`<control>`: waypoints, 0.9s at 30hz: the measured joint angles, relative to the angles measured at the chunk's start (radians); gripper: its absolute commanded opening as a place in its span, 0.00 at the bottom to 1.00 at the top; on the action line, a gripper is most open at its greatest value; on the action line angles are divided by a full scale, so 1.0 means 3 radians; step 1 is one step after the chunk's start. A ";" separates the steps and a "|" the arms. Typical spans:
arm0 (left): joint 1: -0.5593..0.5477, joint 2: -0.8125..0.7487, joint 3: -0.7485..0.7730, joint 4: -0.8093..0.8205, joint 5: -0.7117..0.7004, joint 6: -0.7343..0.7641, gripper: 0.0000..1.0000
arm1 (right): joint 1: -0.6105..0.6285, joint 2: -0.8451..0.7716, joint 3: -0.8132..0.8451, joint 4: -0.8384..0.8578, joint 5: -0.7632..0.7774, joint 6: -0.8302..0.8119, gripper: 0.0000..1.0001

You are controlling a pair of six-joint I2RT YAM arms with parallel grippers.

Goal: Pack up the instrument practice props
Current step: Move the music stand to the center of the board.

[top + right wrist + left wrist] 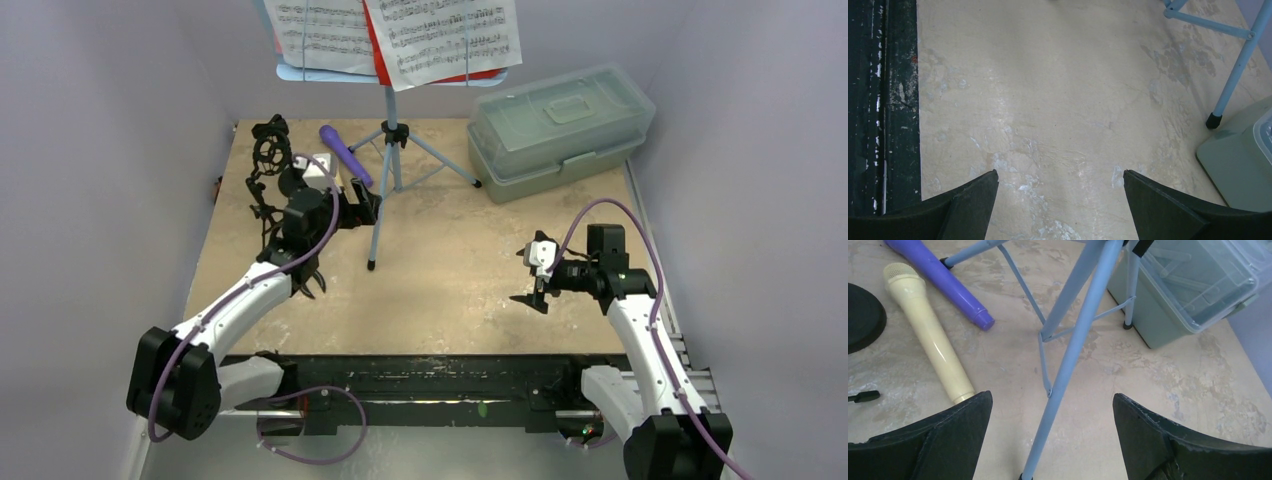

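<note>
Astride a rack (1083,320) leg the left gripper (1052,396) gapes; right gripper (1060,172) gapes, empty. At ten o'clock the tan mic (933,340) ends behind a finger (948,440); purple mic (943,282) cut off.

Bright, even light; soft shadows.

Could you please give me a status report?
Left gripper open, pale-blue tripod music rack leg between its fingers. Right gripper open, empty. Purple toy microphone and tan toy microphone lying unpacked. Translucent grey-green lidded plastic box shut.
</note>
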 measured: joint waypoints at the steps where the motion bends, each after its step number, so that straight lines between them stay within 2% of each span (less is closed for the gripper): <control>1: -0.0060 0.0023 0.0003 -0.0003 -0.0097 0.0001 0.92 | 0.0000 0.0003 0.0000 0.0000 0.0000 0.0000 0.99; 7: -0.0384 0.0206 0.0128 -0.0022 -0.0444 0.0043 1.00 | 0.0000 0.0014 0.0000 0.0000 0.0000 0.0000 0.99; 15: -0.0463 0.0595 0.0469 0.0029 -0.0595 0.0247 1.00 | 0.0000 0.0014 0.0000 0.0000 0.0000 0.0000 0.99; 18: -0.0463 0.0807 0.0680 0.0004 -0.0582 0.0374 0.97 | 0.0000 0.0014 0.0000 0.0000 0.0000 0.0000 0.99; 20: -0.0463 0.0914 0.0783 -0.0018 -0.0575 0.0432 0.92 | 0.0000 0.0014 0.0000 0.0000 0.0000 0.0000 0.99; 25: -0.0463 0.1167 0.0993 -0.0041 -0.0693 0.0496 0.61 | 0.0000 0.0013 0.0000 0.0000 0.0000 0.0000 0.99; 27: -0.0463 0.1254 0.1040 -0.0042 -0.0741 0.0506 0.52 | 0.0000 0.0013 0.0000 0.0000 0.0000 0.0000 0.99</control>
